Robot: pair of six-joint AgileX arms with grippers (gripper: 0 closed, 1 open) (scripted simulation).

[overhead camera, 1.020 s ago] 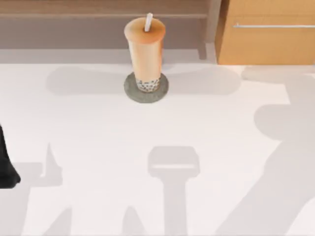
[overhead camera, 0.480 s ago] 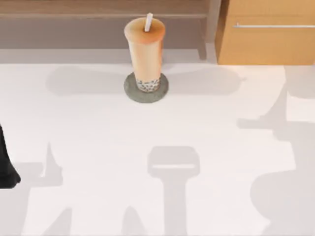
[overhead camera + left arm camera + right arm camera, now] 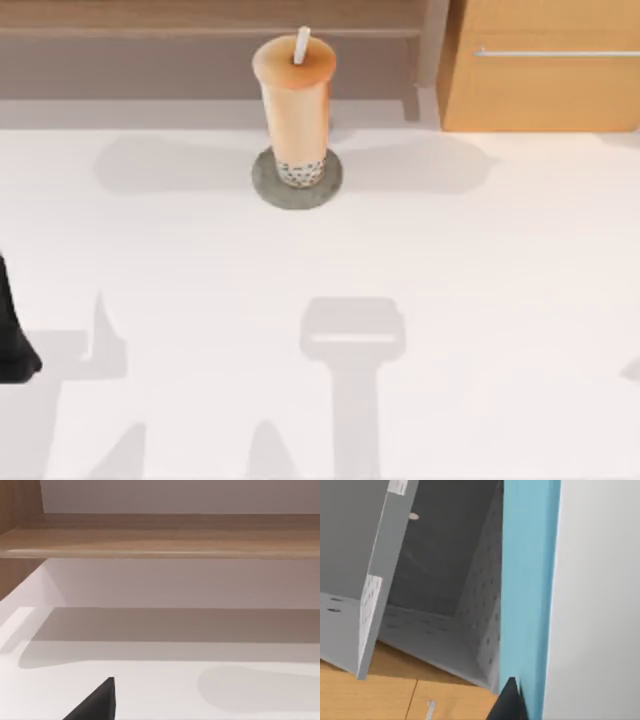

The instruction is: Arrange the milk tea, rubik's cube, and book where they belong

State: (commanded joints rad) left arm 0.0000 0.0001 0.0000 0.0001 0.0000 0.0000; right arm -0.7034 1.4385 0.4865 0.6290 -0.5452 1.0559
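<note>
Milk tea (image 3: 295, 105) sits upright on grey coaster (image 3: 262, 182), table's far middle. Blue book (image 3: 527, 580) probably at right arm's bin; jaws' state: can't tell. Keep it vertical, lower slowly.

Wood cabinet (image 3: 540, 90) (seemingly matt).

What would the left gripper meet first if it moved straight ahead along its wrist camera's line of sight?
Judging from the wrist view, the left gripper would cross bare table, then probably meet the pale wall beneath the wooden shelf; depth is unclear.
</note>
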